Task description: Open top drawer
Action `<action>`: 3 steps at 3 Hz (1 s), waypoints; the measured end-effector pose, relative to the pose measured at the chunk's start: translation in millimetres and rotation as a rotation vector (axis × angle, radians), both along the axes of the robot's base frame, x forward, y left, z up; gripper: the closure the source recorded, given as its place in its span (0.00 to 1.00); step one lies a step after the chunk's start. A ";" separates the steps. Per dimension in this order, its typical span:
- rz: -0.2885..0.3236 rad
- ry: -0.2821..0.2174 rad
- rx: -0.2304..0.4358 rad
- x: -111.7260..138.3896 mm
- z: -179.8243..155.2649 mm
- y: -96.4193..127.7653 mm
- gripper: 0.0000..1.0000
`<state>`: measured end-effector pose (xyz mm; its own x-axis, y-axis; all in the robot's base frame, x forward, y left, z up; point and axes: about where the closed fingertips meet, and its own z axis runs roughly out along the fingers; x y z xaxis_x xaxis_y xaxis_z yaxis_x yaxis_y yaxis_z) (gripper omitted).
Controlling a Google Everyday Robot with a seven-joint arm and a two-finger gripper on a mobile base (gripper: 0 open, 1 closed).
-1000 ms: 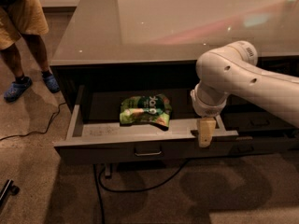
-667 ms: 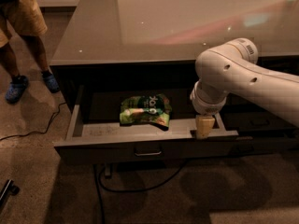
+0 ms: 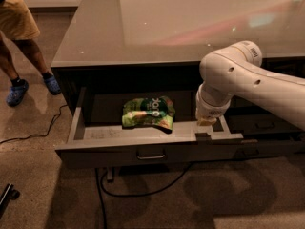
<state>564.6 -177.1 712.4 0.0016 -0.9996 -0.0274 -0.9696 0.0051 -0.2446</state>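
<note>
Collision is the main risk now. The top drawer (image 3: 105,152) stands pulled far out in the lower middle of the frame, below the grey countertop (image 3: 143,32). Its inside is open to view, so I judge the task as nearly or fully done.

The gripper (image 3: 206,122) hangs at the right middle of the frame, low over the right end of the drawer and just behind its front wall. Its tips show below the wrist of the white arm (image 3: 252,80), but whether it is released or clenched I cannot tell. The bar handle (image 3: 151,155) at the middle of the drawer front is well apart from it.

If the arm goes sideways or toward the bottom edge of the frame before it rises, it could catch the front wall or the right side wall, and so drag the drawer or push it back in. A move to the left could hit the green snack bag (image 3: 148,112) lying in the middle of the drawer.

A black cable (image 3: 143,192) runs on the floor under the drawer, and a person (image 3: 21,42) stands at the upper left. When the base backs off, it could roll over the one or come too near the other.
</note>
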 end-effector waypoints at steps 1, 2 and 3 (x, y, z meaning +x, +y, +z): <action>-0.009 0.012 -0.010 4.1 -6.6 -2.0 0.89; -0.017 0.023 -0.007 8.4 -13.4 -2.5 1.00; -0.008 0.035 0.016 13.0 -22.0 2.1 1.00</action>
